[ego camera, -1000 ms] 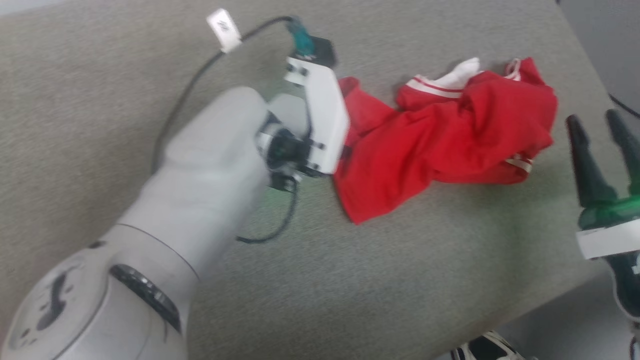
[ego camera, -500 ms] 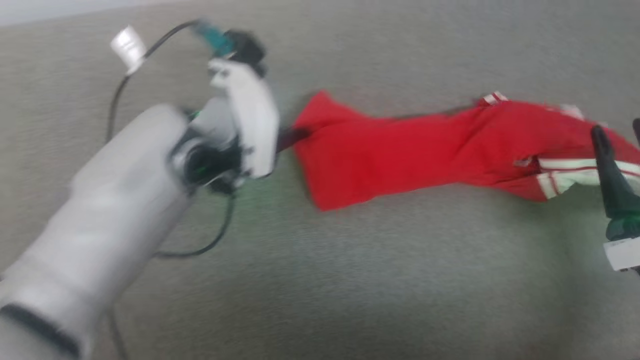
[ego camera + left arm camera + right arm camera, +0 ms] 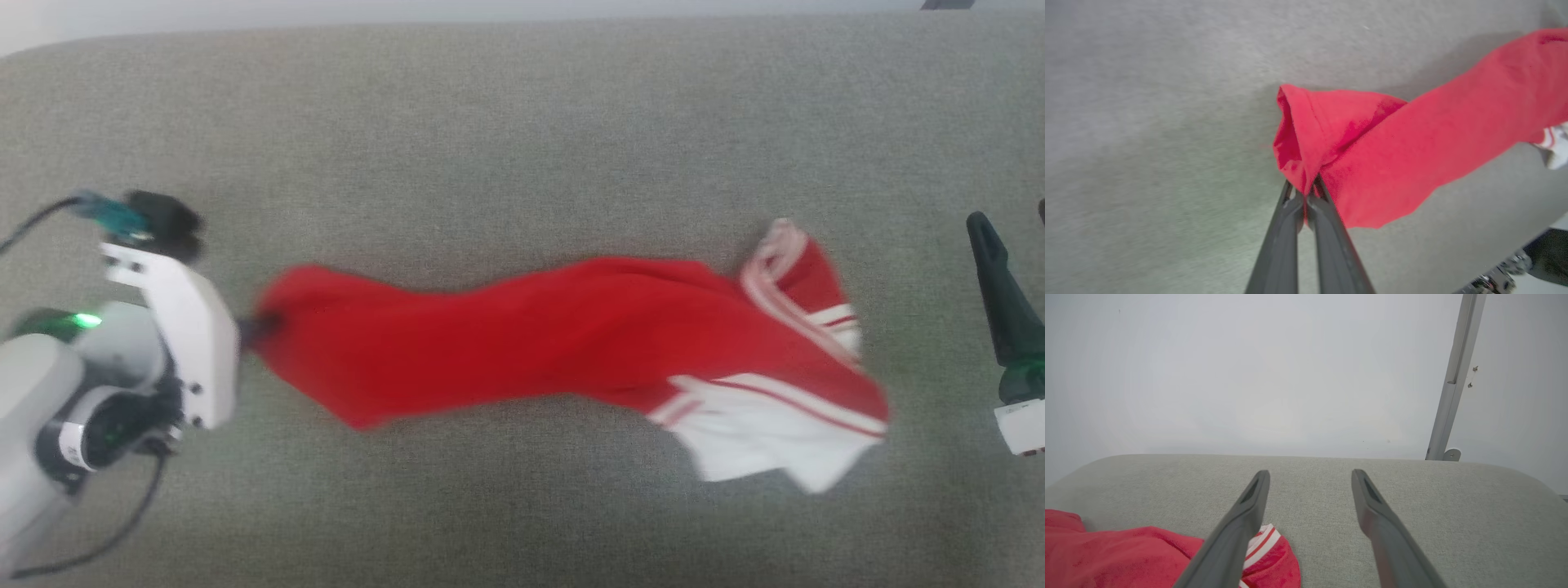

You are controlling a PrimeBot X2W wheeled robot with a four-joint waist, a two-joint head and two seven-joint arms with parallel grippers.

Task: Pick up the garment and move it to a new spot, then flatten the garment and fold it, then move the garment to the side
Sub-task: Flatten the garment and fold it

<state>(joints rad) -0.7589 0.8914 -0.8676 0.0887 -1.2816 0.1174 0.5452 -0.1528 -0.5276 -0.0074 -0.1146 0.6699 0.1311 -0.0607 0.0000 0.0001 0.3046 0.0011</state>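
The garment (image 3: 531, 335) is being gripped at its left tip by the left end effector (image 3: 1306, 191), fingers clamped on red cloth, its long axis lying left-to-right across the grey upholstered surface (image 3: 490, 122). The right end effector (image 3: 1310, 475), fingers apart, is being held beside the white end, probably clear of it through the blur, with bare surface lying all round.

The head view's right edge cuts off the right gripper (image 3: 1011, 216); the garment (image 3: 571, 343) is blurred.

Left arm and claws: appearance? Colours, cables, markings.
Left arm: pale grey forearm, white wrist bracket, black cable with teal plug, green light. Left claw and right claw: two long, dark, tapering fingers each; right has a white band at its base.
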